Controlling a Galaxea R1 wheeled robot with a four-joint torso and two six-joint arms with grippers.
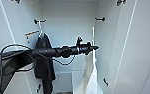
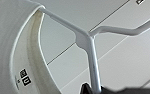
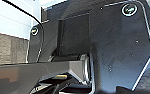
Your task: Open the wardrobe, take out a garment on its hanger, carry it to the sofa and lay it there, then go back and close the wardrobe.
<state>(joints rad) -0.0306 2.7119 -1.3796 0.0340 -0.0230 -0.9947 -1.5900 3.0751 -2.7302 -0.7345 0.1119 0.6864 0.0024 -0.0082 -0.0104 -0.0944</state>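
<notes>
1. Nearest the camera in the head view we record the left arm, a dark jointed bar reaching into the open wardrobe (image 1: 66,22); its left gripper (image 1: 95,47) ends at a thin white strip seen edge-on.
2. The left wrist view shows the hanger (image 2: 84,40) close up, its stem running down into the dark finger parts. We judge the jaws closed on that stem, though the contact itself is mostly hidden.
3. The garment (image 2: 13,50) hangs from one hanger shoulder, collar and label visible. In the head view it drapes below the gripper, inside the wardrobe (image 1: 87,72).
4. A long black piece of clothing hangs from a peg on the wardrobe's left wall, apart from the garment.
5. Right gripper: we cannot tell its state.
6. Risks, as judgement: the grip is narrow, so the hanger may swivel or slip; the garment could slide off its shoulder or snag the wardrobe door edge.
</notes>
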